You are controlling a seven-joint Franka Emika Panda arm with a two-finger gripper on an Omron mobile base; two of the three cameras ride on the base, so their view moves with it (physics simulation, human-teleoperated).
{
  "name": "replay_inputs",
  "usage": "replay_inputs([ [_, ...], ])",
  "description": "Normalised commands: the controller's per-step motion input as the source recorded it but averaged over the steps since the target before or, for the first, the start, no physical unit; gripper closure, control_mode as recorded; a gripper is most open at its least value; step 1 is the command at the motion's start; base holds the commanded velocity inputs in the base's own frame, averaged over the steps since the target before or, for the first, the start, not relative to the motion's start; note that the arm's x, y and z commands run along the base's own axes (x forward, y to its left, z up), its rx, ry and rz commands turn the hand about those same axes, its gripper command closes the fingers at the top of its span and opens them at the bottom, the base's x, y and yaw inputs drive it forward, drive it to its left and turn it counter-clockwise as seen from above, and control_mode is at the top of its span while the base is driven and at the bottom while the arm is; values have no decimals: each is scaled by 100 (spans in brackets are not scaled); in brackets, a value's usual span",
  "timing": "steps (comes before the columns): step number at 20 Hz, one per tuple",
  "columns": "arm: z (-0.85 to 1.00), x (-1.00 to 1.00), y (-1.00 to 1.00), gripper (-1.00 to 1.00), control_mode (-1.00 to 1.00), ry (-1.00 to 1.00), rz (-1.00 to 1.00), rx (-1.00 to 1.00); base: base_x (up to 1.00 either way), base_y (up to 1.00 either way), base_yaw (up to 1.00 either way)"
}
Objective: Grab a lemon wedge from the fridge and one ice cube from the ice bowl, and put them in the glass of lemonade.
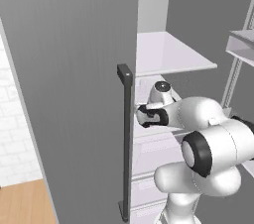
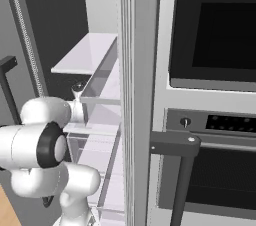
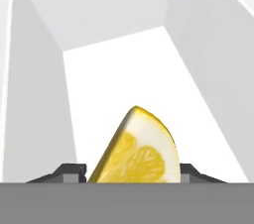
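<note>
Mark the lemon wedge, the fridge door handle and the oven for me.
lemon wedge point(image 3: 139, 153): hand view, on its cut yellow face.
fridge door handle point(image 1: 127, 143): left base view, mid-length of the dark vertical bar.
oven point(image 2: 220, 35): right base view, on the dark upper window.

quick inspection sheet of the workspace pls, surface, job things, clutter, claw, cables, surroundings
surface: white fridge drawer, bare around the wedge
job's things: lemon wedge in that drawer, cut face toward the hand camera; fridge open, grey door with dark bar handle swung out
clutter: nothing seen
claw: reaching into the fridge, one dark fingertip on each side of the wedge, close against it; whether they already press it I cannot tell
cables: nothing seen
surroundings: built-in oven right of the fridge, white brick wall and wood floor to its left
</note>
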Motion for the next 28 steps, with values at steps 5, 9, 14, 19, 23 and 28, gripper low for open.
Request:
replay_inputs([
  [5, 78, -62, -17, 100, -100, 2, 0, 0, 0, 0, 0],
  [9, 61, -94, -27, 100, -100, 2, 0, 0, 0, 0, 0],
  [14, 66, -95, -16, 100, -100, 0, 0, 0, 0, 0, 0],
  [19, 100, -91, 0, 100, -100, 4, 5, 0, 0, 0, 0],
  [23, 100, -100, 7, 100, -100, 7, 13, -1, 0, 0, 0],
  [28, 100, -95, 5, 100, -100, 10, 9, -6, 0, 0, 0],
])
